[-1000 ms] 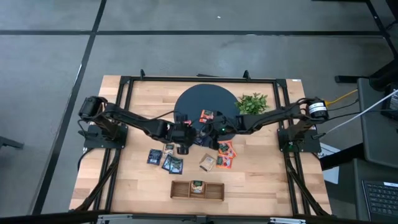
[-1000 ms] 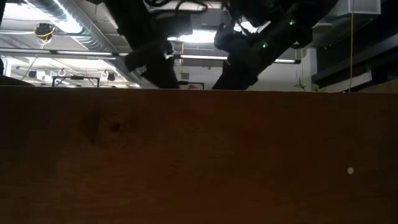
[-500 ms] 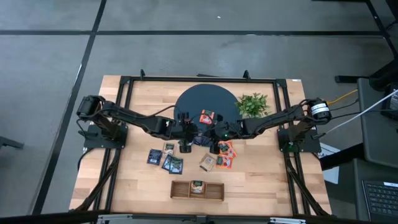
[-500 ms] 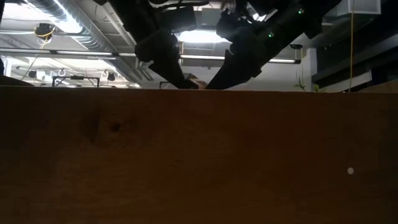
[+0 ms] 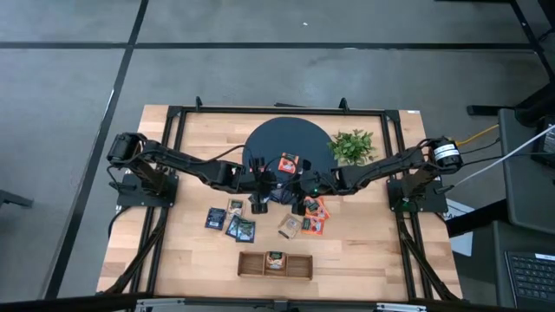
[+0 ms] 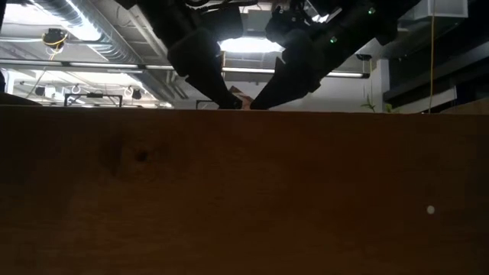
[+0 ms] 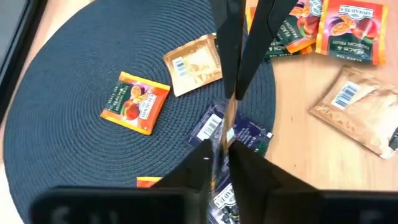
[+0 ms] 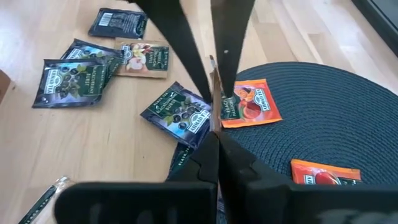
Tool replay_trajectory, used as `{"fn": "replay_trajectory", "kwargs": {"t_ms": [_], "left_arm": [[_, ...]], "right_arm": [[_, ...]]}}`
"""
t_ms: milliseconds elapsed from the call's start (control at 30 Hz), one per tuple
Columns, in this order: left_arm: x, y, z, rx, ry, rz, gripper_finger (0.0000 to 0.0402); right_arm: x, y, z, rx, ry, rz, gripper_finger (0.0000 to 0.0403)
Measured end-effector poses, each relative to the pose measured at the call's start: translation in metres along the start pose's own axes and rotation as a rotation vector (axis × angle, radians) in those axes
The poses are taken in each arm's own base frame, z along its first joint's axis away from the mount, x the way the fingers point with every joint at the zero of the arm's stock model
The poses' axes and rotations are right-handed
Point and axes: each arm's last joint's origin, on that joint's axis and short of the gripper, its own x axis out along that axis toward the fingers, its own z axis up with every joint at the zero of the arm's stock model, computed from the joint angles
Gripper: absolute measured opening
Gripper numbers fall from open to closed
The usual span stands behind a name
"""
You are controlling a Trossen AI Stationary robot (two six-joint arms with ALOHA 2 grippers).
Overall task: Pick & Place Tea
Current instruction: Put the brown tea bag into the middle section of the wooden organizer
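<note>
- The jaws of the right gripper (image 8: 216, 140) are clenched on a thin beige sachet (image 8: 215, 93), which stands upright and edge-on above its fingers.
- The left gripper (image 7: 217, 146) has its jaws pressed in on the same sachet from the opposite side. In its own wrist view the strip runs straight up between the two dark fingers, so it looks gripped, though how firmly I cannot tell.
- Seen from above, the two grippers meet tip to tip over the front edge of the mat (image 5: 260, 139), with the sachet held in the air between them, clear of mat and table.
- I read this as a handover: one pack shared by both arms, mid-transfer and not yet placed.
- Other tea lies loose. An orange pack (image 7: 135, 102), a beige one (image 7: 194, 64) and a navy one (image 7: 233, 134) are on the mat, and a cluster of navy packs (image 8: 74, 78) is on the bare wood beside it.
- The tray (image 5: 299, 267) sits near the table's front edge with one pack in its middle compartment.
- The next move probably calls for one side to let go cleanly. Only one gripper should release, after the other's pinch is sure, or the flat pack may slip or twist.
- The carrying arm would then need to turn the pack flat and bring it down over a compartment of the tray.
</note>
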Motion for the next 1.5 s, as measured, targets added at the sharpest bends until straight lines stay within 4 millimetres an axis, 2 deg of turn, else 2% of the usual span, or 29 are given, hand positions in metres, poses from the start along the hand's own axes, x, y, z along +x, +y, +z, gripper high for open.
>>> {"fn": "replay_trajectory", "kwargs": {"t_ms": [100,367,500,667,867,1167,1333,1500], "left_arm": [[0.000,0.000,0.000,-0.003,0.000,-0.003,0.0007],[0.000,0.000,-0.002,-0.011,0.024,-0.011,0.0004],[-0.004,-0.001,-0.005,-0.038,0.052,-0.065,0.0003],[-0.013,-0.002,-0.001,-0.101,0.049,-0.153,0.0003],[-0.024,-0.012,0.016,-0.105,0.056,-0.316,0.0003],[-0.059,-0.024,0.053,-0.090,0.141,-0.441,0.0003],[-0.055,-0.038,0.071,-0.072,0.206,-0.551,0.0003],[-0.044,-0.054,0.079,-0.058,0.310,-0.643,0.0003]], "right_arm": [[0.000,0.000,0.000,0.000,0.000,0.000,0.0013],[-0.003,-0.001,-0.005,-0.037,0.061,0.009,0.0040],[-0.021,-0.003,-0.003,-0.043,0.113,0.092,0.0058],[-0.051,-0.007,-0.001,-0.017,0.180,0.099,0.0066],[-0.075,-0.005,-0.003,0.038,0.230,0.106,0.0061],[-0.083,0.005,-0.009,0.052,0.289,0.122,0.0056],[-0.086,0.007,-0.015,0.048,0.354,0.115,0.0056],[-0.093,0.004,-0.030,0.009,0.510,0.078,0.0056]]}}
